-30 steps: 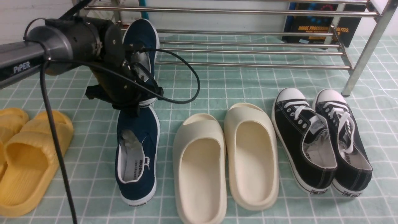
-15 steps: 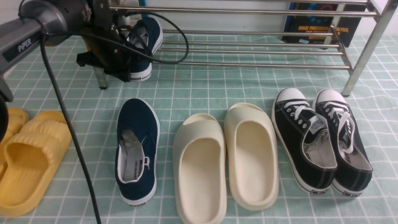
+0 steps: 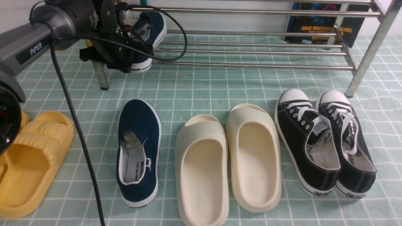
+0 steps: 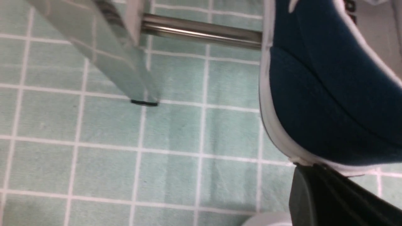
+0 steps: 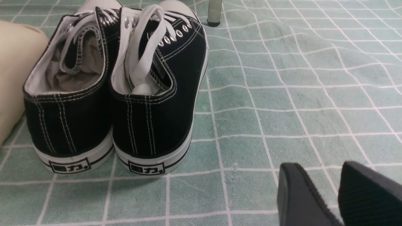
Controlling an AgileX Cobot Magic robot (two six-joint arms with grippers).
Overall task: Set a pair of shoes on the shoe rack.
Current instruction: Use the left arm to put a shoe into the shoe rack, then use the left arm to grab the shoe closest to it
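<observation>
Here the left gripper (image 3: pixel 124 61) is clamped on the heel of one navy-blue canvas slip-on shoe (image 3: pixel 154 26) at the left end of the low silver metal-tube shoe rack (image 3: pixel 251 66), its twin (image 3: pixel 138 153) lies on the green checked cloth (image 3: pixel 220 84) before it, and the right gripper (image 5: pixel 323 166) is part open and empty.

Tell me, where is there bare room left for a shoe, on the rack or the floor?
The shoe rack has bare lower bars from the held navy slip-on rightward to its right legs. A strip of green checked cloth lies free between rack and shoe row. That row is crowded: second navy slip-on, cream slides, black sneakers.
</observation>
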